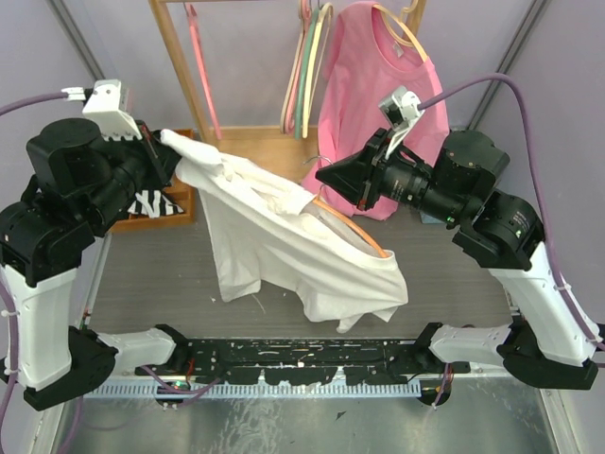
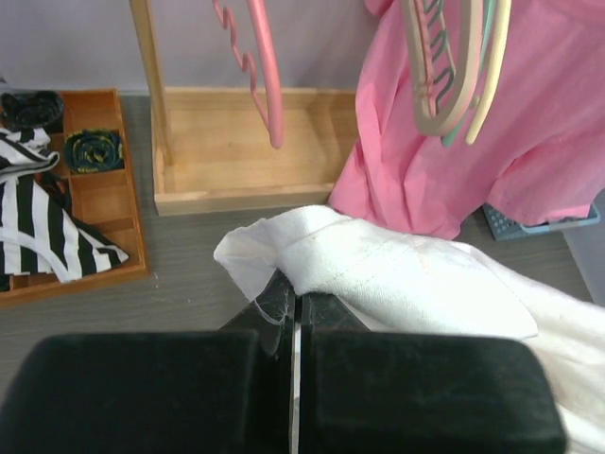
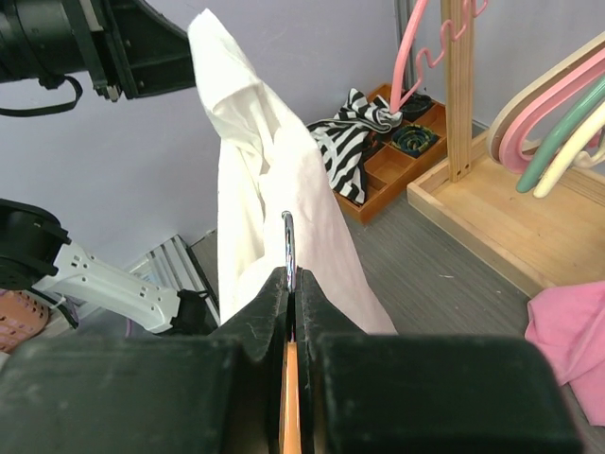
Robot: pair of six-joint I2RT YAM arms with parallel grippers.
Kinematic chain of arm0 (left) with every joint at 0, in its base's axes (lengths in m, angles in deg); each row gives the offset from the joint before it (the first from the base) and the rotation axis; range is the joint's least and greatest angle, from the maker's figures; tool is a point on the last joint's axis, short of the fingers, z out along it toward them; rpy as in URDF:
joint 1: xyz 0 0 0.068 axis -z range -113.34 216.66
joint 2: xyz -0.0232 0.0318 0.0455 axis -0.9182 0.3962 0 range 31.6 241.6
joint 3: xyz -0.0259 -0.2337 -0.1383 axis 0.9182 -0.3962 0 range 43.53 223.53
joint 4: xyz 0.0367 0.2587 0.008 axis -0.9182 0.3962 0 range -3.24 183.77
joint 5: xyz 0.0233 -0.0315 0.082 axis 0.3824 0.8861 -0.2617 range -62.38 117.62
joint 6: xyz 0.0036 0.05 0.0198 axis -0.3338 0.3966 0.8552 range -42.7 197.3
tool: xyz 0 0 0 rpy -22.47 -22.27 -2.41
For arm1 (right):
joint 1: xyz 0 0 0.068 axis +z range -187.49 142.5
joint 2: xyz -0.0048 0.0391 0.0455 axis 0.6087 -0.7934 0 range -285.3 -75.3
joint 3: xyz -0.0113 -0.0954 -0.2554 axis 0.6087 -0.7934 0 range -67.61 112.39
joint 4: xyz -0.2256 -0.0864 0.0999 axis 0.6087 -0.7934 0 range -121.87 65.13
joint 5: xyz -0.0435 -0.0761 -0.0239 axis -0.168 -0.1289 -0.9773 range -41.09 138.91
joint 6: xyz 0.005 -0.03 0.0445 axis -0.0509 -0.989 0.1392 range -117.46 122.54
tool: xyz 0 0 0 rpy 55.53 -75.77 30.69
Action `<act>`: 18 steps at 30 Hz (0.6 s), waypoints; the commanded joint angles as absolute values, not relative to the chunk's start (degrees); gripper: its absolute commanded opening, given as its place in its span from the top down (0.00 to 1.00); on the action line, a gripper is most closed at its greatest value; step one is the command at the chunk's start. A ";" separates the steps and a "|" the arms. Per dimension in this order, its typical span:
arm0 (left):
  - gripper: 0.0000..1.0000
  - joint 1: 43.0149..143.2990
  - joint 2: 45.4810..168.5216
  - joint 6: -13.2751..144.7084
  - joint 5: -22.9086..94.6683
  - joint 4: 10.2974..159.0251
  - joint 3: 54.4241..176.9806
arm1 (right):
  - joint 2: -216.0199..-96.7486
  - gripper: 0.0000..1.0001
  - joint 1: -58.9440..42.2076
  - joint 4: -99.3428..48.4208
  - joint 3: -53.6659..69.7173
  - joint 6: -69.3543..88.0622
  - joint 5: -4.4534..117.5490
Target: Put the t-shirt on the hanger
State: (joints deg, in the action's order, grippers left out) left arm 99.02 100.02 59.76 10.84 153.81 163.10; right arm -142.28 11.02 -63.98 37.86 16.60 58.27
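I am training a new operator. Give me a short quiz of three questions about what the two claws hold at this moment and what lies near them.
1. True or false: the left claw is shut on the plain white cotton t-shirt and holds it up off the table.
2. What is pinched in the right claw?
A. the thin orange clothes hanger, just below its silver wire hook
B. a sleeve of a pink shirt
C. a green hanger
3. Short answer: what lies in the orange wooden compartment tray?

Key: 1 true; 2 A; 3 the black-and-white striped cloth.
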 commanded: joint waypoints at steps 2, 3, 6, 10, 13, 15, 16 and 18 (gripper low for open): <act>1.00 98.83 102.44 59.97 7.70 150.31 170.59 | -140.02 0.99 10.86 -61.96 40.51 16.47 59.25; 1.00 98.85 102.90 59.79 7.80 149.86 171.16 | -139.87 0.99 10.80 -62.00 40.33 16.44 59.40; 1.00 98.83 103.79 59.08 8.17 147.87 171.77 | -139.53 0.99 10.84 -62.26 40.41 16.35 59.77; 1.00 98.80 103.90 59.20 7.49 145.03 172.97 | -139.04 0.99 10.89 -62.76 40.69 16.16 60.46; 1.00 98.74 106.53 59.82 6.32 145.26 175.25 | -138.70 0.99 10.89 -62.92 41.04 16.07 60.83; 1.00 98.76 106.44 60.01 5.53 144.63 175.25 | -138.72 0.99 10.87 -62.92 41.77 16.24 61.24; 1.00 98.74 106.28 60.18 5.10 144.50 175.06 | -138.70 0.99 10.85 -62.92 42.06 16.37 61.63; 1.00 98.74 106.06 60.89 4.05 144.49 174.60 | -138.75 0.99 10.84 -62.92 42.86 16.66 62.04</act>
State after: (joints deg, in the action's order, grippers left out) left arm 99.02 106.88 59.34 8.13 148.81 173.18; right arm -140.40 11.02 -65.46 39.02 16.36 60.06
